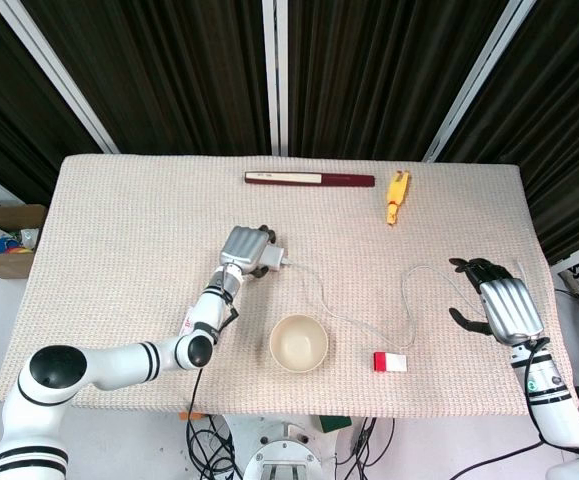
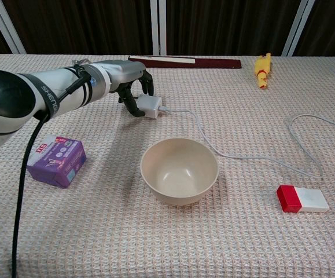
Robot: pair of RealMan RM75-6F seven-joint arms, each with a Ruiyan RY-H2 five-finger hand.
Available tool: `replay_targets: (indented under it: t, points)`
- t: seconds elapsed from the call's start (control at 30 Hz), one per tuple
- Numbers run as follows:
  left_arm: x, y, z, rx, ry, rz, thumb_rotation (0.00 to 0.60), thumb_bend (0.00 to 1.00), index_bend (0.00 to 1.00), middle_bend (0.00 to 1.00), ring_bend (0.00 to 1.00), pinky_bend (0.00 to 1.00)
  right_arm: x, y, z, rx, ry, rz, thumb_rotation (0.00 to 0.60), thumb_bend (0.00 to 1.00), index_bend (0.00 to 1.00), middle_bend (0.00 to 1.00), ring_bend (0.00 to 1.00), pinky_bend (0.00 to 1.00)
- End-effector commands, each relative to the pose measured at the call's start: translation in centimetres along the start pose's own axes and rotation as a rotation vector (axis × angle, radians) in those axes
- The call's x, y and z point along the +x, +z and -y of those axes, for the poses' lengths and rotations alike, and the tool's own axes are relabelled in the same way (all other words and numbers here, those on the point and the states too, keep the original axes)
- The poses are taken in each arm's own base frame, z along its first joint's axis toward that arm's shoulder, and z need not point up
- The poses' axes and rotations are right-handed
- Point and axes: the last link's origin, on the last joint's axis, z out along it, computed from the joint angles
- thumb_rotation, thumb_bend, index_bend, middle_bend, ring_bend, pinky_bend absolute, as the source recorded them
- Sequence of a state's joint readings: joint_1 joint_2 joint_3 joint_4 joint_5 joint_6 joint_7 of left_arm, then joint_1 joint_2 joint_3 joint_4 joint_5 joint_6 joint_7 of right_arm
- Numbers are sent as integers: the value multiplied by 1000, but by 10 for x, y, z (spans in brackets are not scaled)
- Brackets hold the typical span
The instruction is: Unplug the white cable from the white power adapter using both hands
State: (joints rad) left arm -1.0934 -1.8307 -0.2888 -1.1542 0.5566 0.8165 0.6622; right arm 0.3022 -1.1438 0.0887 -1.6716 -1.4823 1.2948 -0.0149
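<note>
My left hand (image 2: pixel 128 78) (image 1: pixel 244 249) grips the white power adapter (image 2: pixel 150 106) (image 1: pixel 275 259) and holds it just above the table, left of centre. The white cable (image 2: pixel 242 155) (image 1: pixel 344 316) is still plugged into the adapter's right side. It runs right past the bowl and loops near the table's right edge. My right hand (image 1: pixel 499 302) hovers at the right edge beside that loop, fingers spread and holding nothing. The chest view does not show it.
A cream bowl (image 2: pixel 179 171) (image 1: pixel 299 343) sits in front of the adapter. A purple box (image 2: pixel 56 160) lies to its left, a red-and-white block (image 2: pixel 302 198) (image 1: pixel 390 362) to its right. At the back lie a dark red bar (image 2: pixel 184 61) (image 1: pixel 309 179) and a yellow toy (image 2: pixel 262 69) (image 1: pixel 397 195).
</note>
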Motion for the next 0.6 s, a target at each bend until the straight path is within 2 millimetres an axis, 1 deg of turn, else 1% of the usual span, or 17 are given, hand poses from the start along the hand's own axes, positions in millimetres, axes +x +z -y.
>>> replay_targets:
  t: [0.03, 0.13, 0.27, 0.37, 0.4, 0.5, 0.6]
  points:
    - [0, 1, 0, 2, -10, 3, 571, 236, 342, 272, 687, 941, 0, 0, 0, 1, 1, 0, 600, 247, 244, 325, 195, 336]
    - [0, 2, 0, 3, -25, -2, 570, 238, 393, 319, 688, 940, -1, 1, 1, 2, 1, 1, 600, 246, 246, 324, 195, 336]
    - [0, 3, -3, 3, -110, 8, 570, 252, 471, 404, 694, 936, -1, 3, 2, 3, 1, 5, 600, 247, 249, 324, 195, 339]
    - [0, 3, -3, 6, -133, -5, 570, 260, 530, 469, 698, 937, 0, 8, 7, 13, 9, 1, 600, 247, 248, 325, 196, 353]
    - [1, 2, -3, 6, -142, -7, 572, 266, 546, 492, 700, 938, 0, 11, 10, 18, 12, -2, 600, 247, 249, 326, 202, 363]
    - [5, -2, -2, 4, -142, -29, 569, 280, 553, 515, 701, 940, 3, 25, 23, 33, 36, -8, 600, 246, 249, 336, 230, 396]
    - [12, -9, -2, -3, -135, -57, 565, 287, 562, 527, 701, 940, 6, 45, 41, 50, 71, -3, 600, 246, 252, 345, 248, 431]
